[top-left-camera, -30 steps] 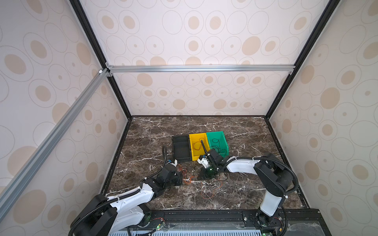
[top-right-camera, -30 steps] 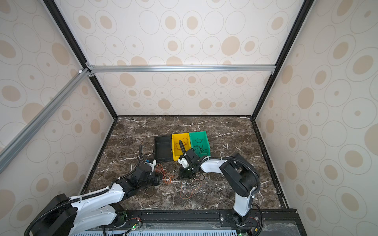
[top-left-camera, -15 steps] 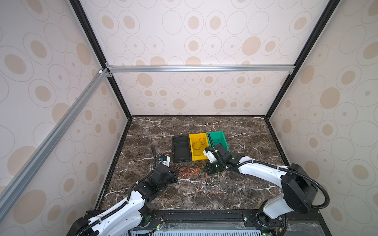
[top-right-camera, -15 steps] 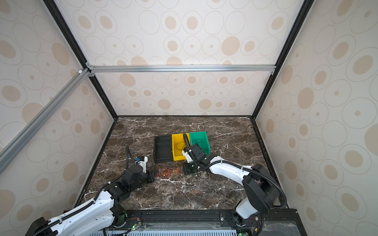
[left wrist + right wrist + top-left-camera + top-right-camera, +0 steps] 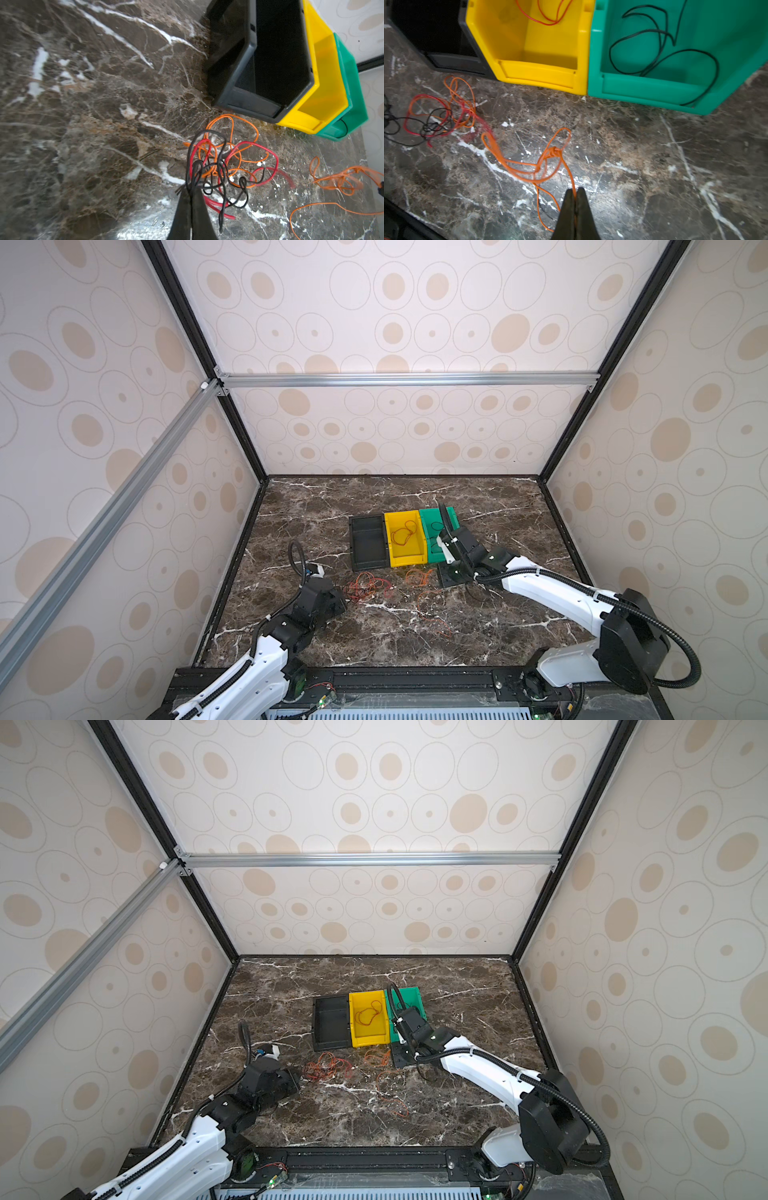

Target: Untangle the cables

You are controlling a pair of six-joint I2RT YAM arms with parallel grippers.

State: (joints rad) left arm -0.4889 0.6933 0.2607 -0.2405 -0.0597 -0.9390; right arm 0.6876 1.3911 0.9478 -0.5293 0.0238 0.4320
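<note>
- Since the earlier frames the arms have drawn apart. The left claw [image 5: 190, 191] has backed toward its own side of the counter [image 5: 498, 635], and the right claw [image 5: 574, 192] has swung out toward the green bin [image 5: 643, 89].
- The left claw is pinched fully closed on black strands [image 5: 188, 164] at the edge of the cables [image 5: 220, 162], a red, black and orange clump lying on the counter near the black bin [image 5: 228, 87].
- The right claw is also closed tight, nipping a single orange cable [image 5: 508, 161]. It trails back toward the clump, with a knot [image 5: 553, 150] partway along.
- One reddish cable [image 5: 550, 24] lies in the yellow bin [image 5: 542, 72], and a black cable [image 5: 717, 68] lies in the green bin.
- Risk: pulling further apart would likely cinch that knot.
- Risk: blur hides whether the orange cable's far loop is hooked in the clump. If it is, the whole clump drags along.
- Risk: wire this thin could slip out of either pinch.
- Risk: the left claw grips several strands, so it may lift the clump rather than free one.
</note>
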